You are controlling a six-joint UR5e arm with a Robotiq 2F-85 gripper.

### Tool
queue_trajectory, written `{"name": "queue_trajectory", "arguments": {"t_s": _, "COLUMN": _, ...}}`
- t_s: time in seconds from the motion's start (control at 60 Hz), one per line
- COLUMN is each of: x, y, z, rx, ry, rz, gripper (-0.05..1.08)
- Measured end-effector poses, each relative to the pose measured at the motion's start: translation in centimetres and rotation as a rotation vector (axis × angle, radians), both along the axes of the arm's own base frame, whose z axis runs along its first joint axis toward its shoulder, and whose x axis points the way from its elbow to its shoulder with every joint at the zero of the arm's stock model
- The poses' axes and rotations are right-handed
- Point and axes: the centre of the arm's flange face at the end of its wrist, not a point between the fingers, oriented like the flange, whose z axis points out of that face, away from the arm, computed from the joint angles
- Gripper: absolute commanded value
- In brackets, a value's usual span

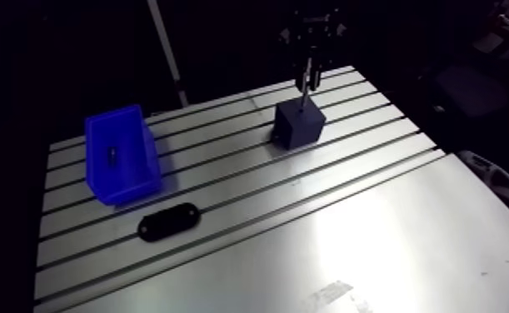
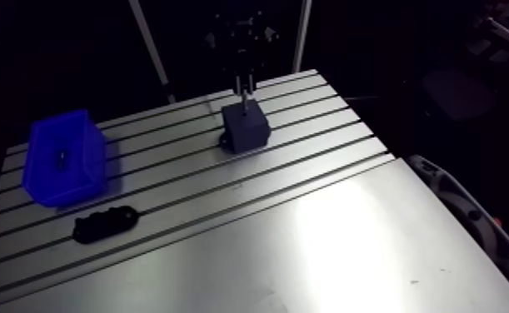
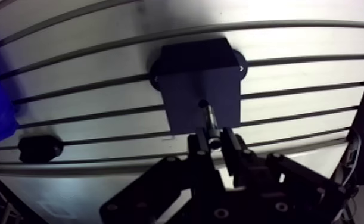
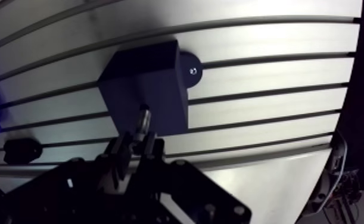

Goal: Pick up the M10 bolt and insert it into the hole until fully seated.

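The black 2-fingered pincer (image 3: 215,143) grips the slim silvery metal M10 bolt (image 3: 209,121) upright, tip down, probably so the shank lines up with the hole. The tip sits at the top face of the dark blue boxy block (image 3: 199,77) directly beneath the pincer; entry cannot be told. The block's screwed-down base tabs (image 4: 191,67) likely stop it shifting under the push.

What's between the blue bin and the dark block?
Nothing: the arm view shows bare slotted table between blue bin and dark block; the black oblong part sits off that line.
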Motion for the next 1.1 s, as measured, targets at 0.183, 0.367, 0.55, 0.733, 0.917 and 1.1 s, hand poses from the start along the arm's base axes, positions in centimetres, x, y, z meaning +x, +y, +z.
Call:
{"name": "queue_trajectory", "arguments": {"t_s": 0.183, "x": 0.10, "y": -0.13, "z": -0.18, "rx": -0.002, "ry": -0.003, "rz": 0.001, "gripper": 1.08}}
{"name": "queue_trajectory", "arguments": {"t_s": 0.367, "x": 0.15, "y": -0.23, "z": -0.25, "rx": -0.002, "ry": -0.004, "rz": 0.002, "gripper": 1.08}}
{"name": "queue_trajectory", "arguments": {"t_s": 0.55, "x": 0.15, "y": -0.26, "z": -0.28, "rx": -0.002, "ry": -0.005, "rz": 0.002, "gripper": 1.08}}
{"name": "queue_trajectory", "arguments": {"t_s": 0.733, "x": 0.17, "y": -0.27, "z": -0.38, "rx": -0.002, "ry": -0.007, "rz": 0.002, "gripper": 1.08}}
{"name": "queue_trajectory", "arguments": {"t_s": 0.917, "x": 0.22, "y": -0.29, "z": -0.49, "rx": -0.003, "ry": -0.009, "rz": 0.001, "gripper": 1.08}}
{"name": "queue_trajectory", "arguments": {"t_s": 1.1, "x": 0.17, "y": -0.27, "z": -0.58, "rx": -0.001, "ry": -0.004, "rz": 0.001, "gripper": 1.08}}
